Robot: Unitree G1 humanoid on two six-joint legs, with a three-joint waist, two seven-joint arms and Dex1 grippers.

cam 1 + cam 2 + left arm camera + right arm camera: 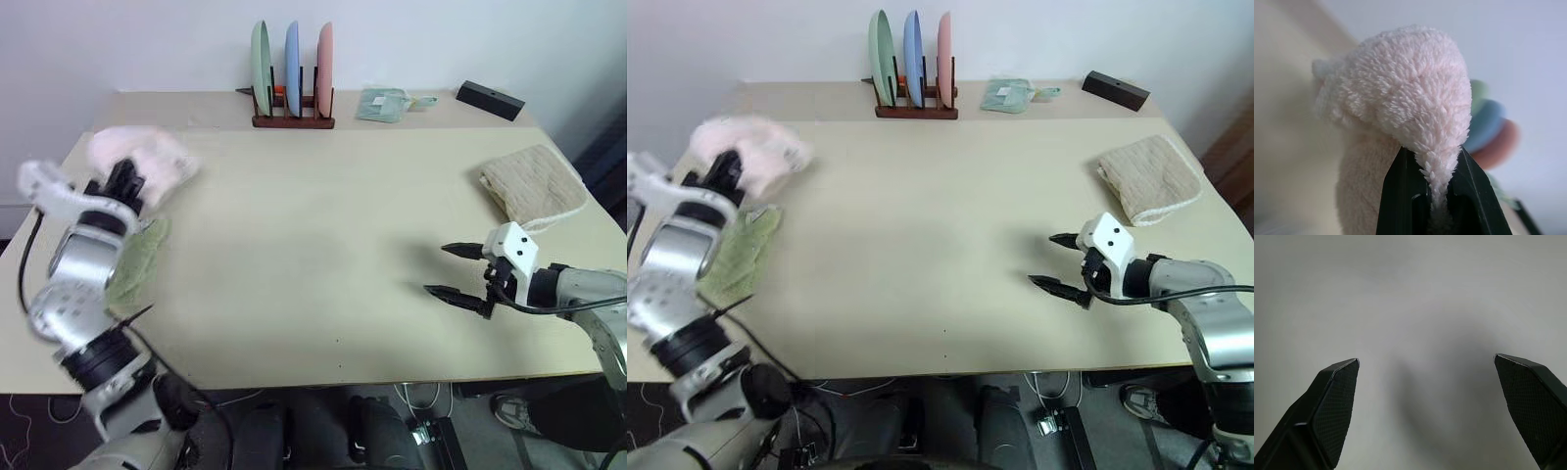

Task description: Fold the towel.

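At the left end of a pale beige surface [313, 255], the robot's left gripper [1440, 196] pinches a bunched fold of the fluffy pale pink terry towel [142, 162], its two black fingers [1400, 196] pressed against the pile from either side; the towel hangs gathered in a soft lump above the surface's left edge, lifted rather than spread flat. Just beneath and beside that arm lies a light green terry towel [137, 259], crumpled on the surface near the left edge. Across the surface, well apart from the pink towel, the right gripper [460, 271] hovers over bare surface near the right front corner with its black fingers [1337, 401] spread wide and nothing between them. A folded beige tan towel [534, 186] rests near the right edge, beyond the right gripper. Along the far side, by the white wall, a dark wooden rack [293, 119] holds three upright plates, green, blue and pink, with a small pale green dustpan [384, 104] and a black rectangular block [490, 100] further to the right.
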